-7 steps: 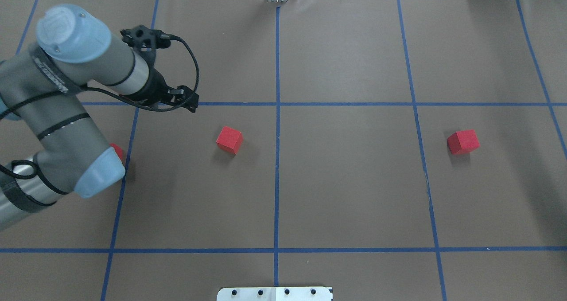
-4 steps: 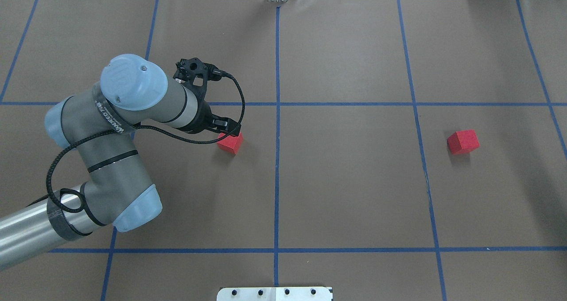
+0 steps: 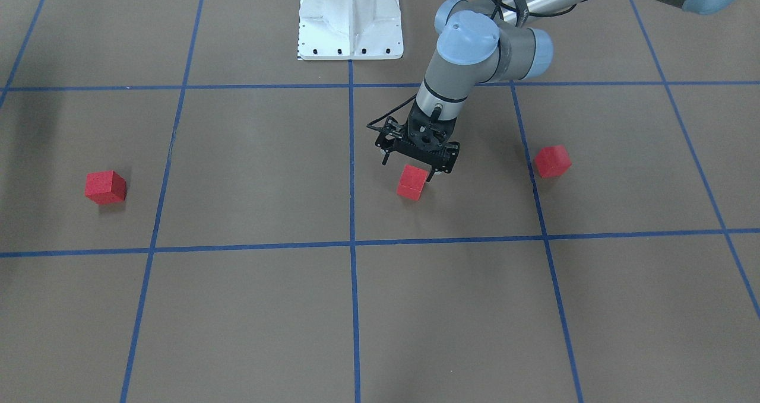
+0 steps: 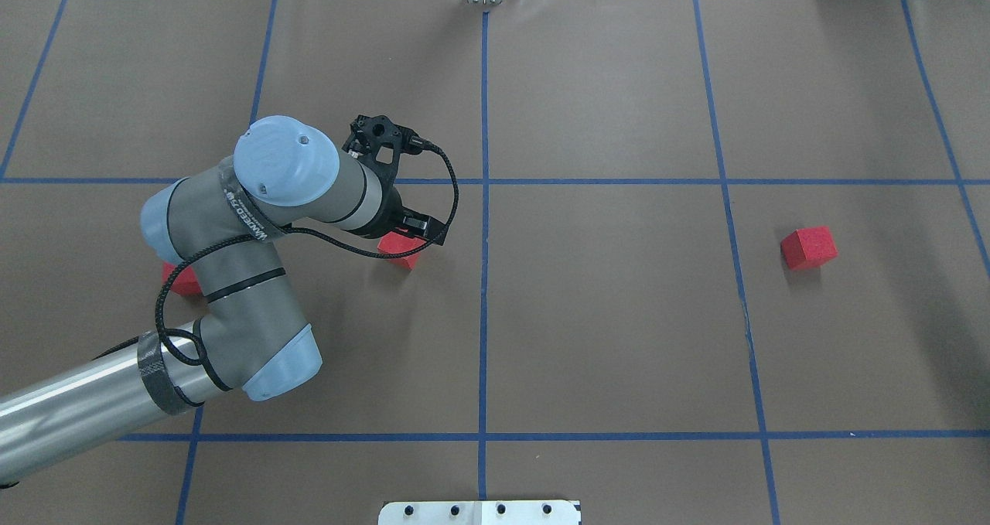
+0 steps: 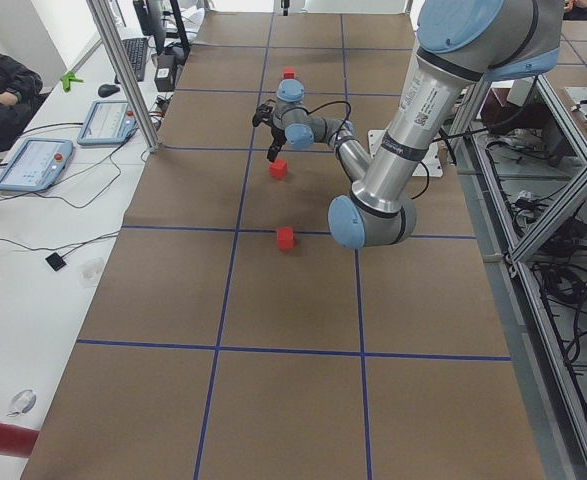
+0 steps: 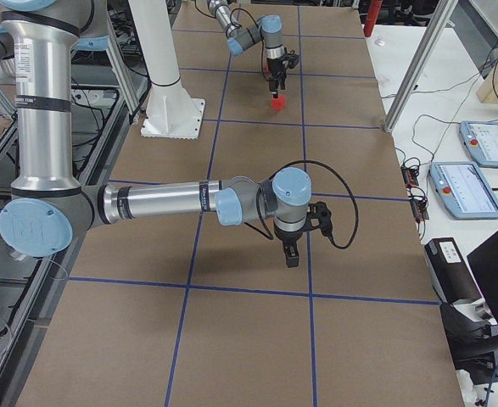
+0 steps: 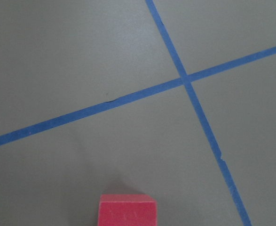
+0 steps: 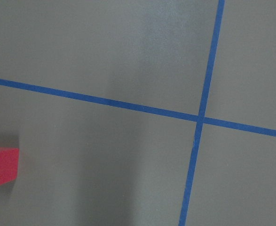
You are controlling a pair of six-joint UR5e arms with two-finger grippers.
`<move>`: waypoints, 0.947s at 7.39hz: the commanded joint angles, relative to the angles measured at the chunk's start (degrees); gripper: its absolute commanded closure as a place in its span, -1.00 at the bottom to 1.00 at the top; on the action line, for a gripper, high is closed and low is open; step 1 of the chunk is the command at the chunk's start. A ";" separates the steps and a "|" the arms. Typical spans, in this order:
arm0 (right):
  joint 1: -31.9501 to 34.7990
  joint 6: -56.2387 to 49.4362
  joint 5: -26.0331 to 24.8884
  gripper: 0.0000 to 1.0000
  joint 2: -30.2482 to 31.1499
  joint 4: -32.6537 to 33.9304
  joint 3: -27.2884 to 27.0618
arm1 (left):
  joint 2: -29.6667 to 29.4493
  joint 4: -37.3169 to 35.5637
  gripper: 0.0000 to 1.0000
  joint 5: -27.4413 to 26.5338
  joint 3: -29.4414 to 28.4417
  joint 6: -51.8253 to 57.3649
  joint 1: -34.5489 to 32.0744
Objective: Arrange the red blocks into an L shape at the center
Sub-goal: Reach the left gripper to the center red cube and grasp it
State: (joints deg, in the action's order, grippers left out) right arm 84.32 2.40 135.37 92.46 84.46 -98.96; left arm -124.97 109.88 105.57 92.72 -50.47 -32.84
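Front-facing view: middle block point(image 3: 412, 182) sits on the floor point(image 3: 249, 171) directly beneath my left pincer point(image 3: 415, 165). Pincer state: spread wider than the block, one finger toward each side of it, nothing gripped. Fingertips are level with the block's top or just over it; contact cannot be determined. Left wrist view: the same block appears at the bottom edge, flat on the floor, with no finger in frame.

Block location: near the center point(image 4: 483, 181), in the grid square on my left of it and on my side of the cross line. It is not on the crossing.

Left block point(image 3: 552, 161) lies near the middle block but apart from it, just beyond the next tape line point(image 3: 521, 124) toward my left. Overhead, my left arm point(image 4: 255, 277) covers part of it. Right block point(image 3: 105, 187) lies well apart, on my right side of the table.

Right pincer point(image 6: 291, 253): visible only from the right-end view, hanging well above the floor. Whether it is spread or pressed together cannot be determined. Right wrist view shows one block at its left edge.
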 commanded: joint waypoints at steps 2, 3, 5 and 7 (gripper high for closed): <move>-0.03 -0.03 0.07 -0.98 0.00 0.09 0.09 | -0.10 0.25 -0.98 -1.42 -2.63 0.11 0.50; -0.03 -0.03 0.07 -0.98 0.00 0.09 0.09 | -0.19 0.34 -0.98 -1.42 -3.33 0.11 0.59; -0.03 -0.03 0.07 -0.98 0.00 0.18 0.26 | -0.27 0.34 -0.98 -1.42 -4.91 0.02 1.81; -0.03 -0.03 0.07 -0.98 0.00 0.18 0.35 | -0.27 0.16 -0.66 -1.42 -5.19 -0.50 2.17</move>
State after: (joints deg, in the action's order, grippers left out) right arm 84.29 2.37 135.44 92.46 84.63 -98.67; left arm -125.23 110.14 104.15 87.80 -50.59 -30.92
